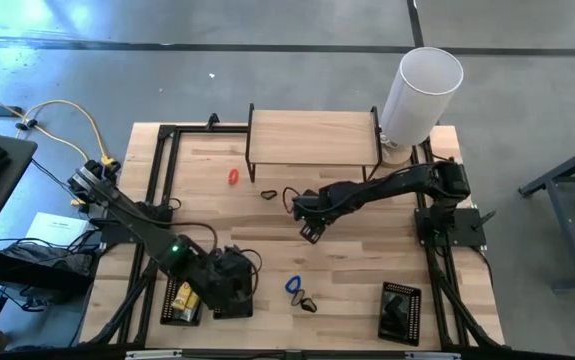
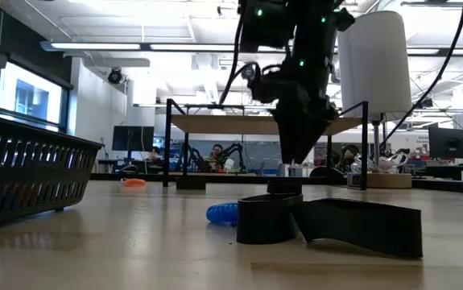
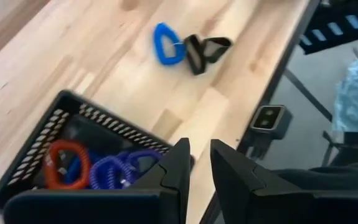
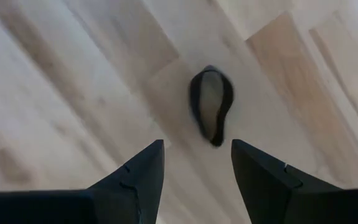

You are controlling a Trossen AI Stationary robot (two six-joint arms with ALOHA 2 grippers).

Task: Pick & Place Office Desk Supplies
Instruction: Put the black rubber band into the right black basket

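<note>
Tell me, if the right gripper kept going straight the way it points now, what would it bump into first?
Most likely the small black loop lying on the wooden table. The right gripper points down at it with jaws open and nothing between them; how far above it hangs is unclear.

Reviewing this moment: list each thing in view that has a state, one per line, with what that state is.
Left claw: nearly shut, empty, over the left mesh tray.
Right claw: open, empty, above a black clip.
Black clip: loose on the table, untouched.
Blue loop: on the table, touching another black clip.
Red loop: loose on the table.
Left mesh tray: holds orange and purple loops.
Right mesh tray: holds dark pieces.
</note>
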